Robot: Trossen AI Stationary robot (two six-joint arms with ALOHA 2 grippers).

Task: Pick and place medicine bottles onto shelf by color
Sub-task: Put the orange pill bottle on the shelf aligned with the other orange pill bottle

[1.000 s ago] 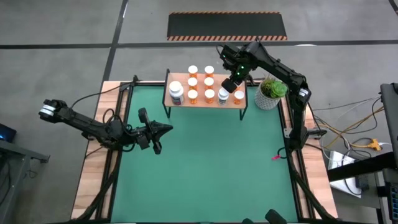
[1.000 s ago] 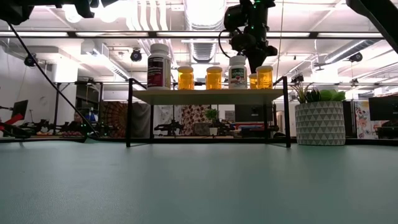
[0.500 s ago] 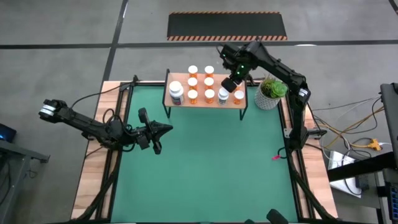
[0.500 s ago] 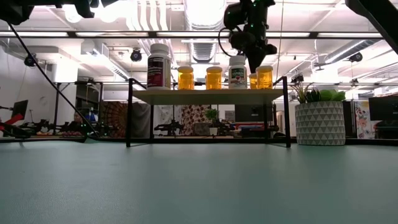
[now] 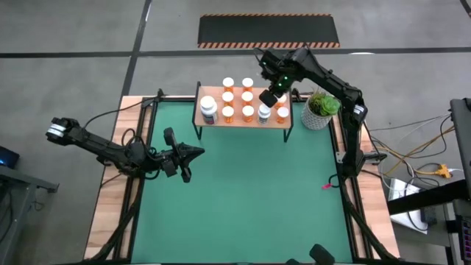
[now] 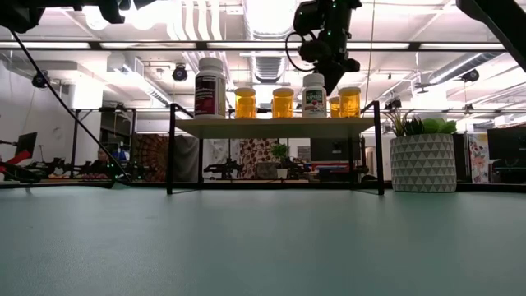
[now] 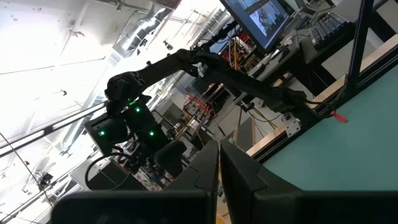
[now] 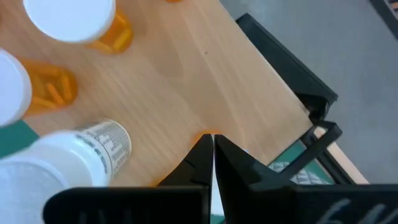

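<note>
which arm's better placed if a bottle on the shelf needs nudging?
Right. Its gripper, shut and empty, hangs over the shelf among the bottles. The left gripper sits low over the green mat, well short of the shelf.

You see one orange bottle (image 8: 200,138) mostly hidden behind the right gripper (image 8: 213,149); bottle labels (image 6: 314,99) stay unreadable.

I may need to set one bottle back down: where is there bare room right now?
The green mat in front of the shelf lies bare between the left pincer and the plant pot. The shelf's right half is crowded with orange bottles, the right pincer above.
</note>
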